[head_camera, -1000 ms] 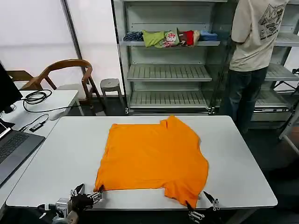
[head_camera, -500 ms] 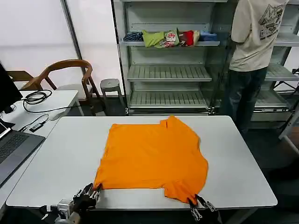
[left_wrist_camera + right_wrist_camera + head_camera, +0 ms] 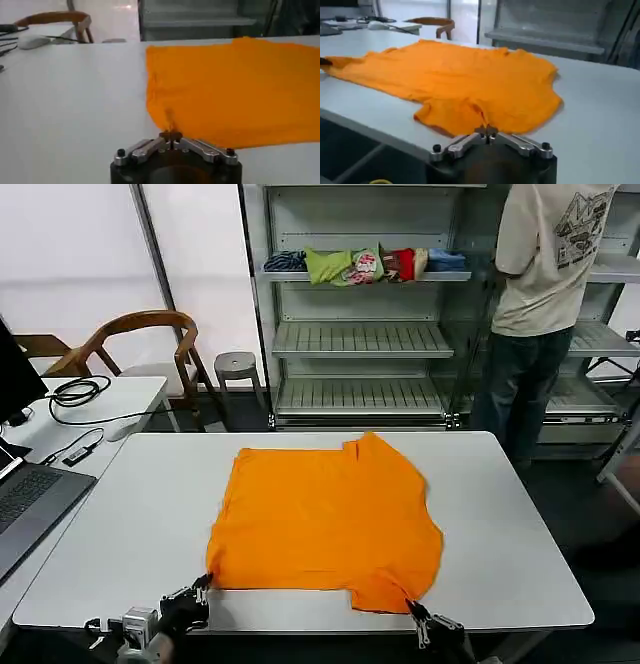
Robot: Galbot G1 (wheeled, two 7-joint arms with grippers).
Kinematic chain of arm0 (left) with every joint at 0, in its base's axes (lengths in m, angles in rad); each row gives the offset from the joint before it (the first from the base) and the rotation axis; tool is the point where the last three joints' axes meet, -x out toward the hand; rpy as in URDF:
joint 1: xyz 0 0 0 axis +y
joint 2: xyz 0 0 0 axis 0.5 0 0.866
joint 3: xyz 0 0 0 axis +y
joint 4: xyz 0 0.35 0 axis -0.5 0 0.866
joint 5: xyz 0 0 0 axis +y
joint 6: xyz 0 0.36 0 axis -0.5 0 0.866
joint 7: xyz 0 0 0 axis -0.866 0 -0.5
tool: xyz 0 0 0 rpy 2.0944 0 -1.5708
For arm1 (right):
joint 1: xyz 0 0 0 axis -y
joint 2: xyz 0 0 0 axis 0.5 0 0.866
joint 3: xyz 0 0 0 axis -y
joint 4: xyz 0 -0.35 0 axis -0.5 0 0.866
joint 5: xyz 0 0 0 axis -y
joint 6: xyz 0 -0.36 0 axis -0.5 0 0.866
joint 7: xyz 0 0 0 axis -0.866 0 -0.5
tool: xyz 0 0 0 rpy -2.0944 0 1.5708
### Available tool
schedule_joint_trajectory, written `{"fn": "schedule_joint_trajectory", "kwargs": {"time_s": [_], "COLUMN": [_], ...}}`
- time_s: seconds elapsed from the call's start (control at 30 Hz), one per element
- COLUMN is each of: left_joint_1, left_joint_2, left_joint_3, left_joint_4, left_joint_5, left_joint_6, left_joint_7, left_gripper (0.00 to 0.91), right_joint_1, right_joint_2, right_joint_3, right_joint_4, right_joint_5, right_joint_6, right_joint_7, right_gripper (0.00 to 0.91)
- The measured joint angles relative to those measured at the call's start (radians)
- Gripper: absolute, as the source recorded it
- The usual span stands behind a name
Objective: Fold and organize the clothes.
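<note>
Place: lab/test room | metal shelving (image 3: 360, 334) | white table (image 3: 520, 514) | side desk, laptop (image 3: 30, 504), cables (image 3: 75, 392)

One orange T-shirt (image 3: 325, 524), one white table (image 3: 520, 514), one wooden chair (image 3: 140, 344), two grippers.

T-shirt (image 3: 325, 524): plain bright orange | bench (image 3: 130, 514): white | fingers (image 3: 197, 147): silver metal | folded garments (image 3: 365, 264): multicoloured

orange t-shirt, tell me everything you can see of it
The orange T-shirt lies spread flat on the white table, plain side up, soft and cotton-like with slight wrinkles. Its short sleeves show at the far and near right. The left tool is shut on its near left corner, and the right tool is shut on the near sleeve's edge, both at the table's front.
</note>
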Motion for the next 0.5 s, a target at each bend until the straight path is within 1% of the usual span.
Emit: {"fn": "schedule_joint_trajectory", "kwargs": {"time_s": [0.23, 0.5], "left_joint_1": [-0.06, -0.165], "left_joint_2": [0.013, 0.008], "left_joint_3": [0.005, 0.033], "left_joint_4": [0.023, 0.097], "left_joint_5": [-0.052, -0.111], "left_joint_6": [-0.016, -0.042], "left_joint_7": [0.026, 0.048], "left_gripper": [0.02, 0.02], "right_joint_1": [0.085, 0.236], "right_joint_2": [0.003, 0.027], "right_joint_3": [0.006, -0.023], "right_joint_4": [-0.029, -0.104], "right_joint_5": [0.03, 0.04], "right_joint_6": [-0.021, -0.047], "right_joint_7": [0.002, 0.003], "right_gripper": [0.0, 0.0]}}
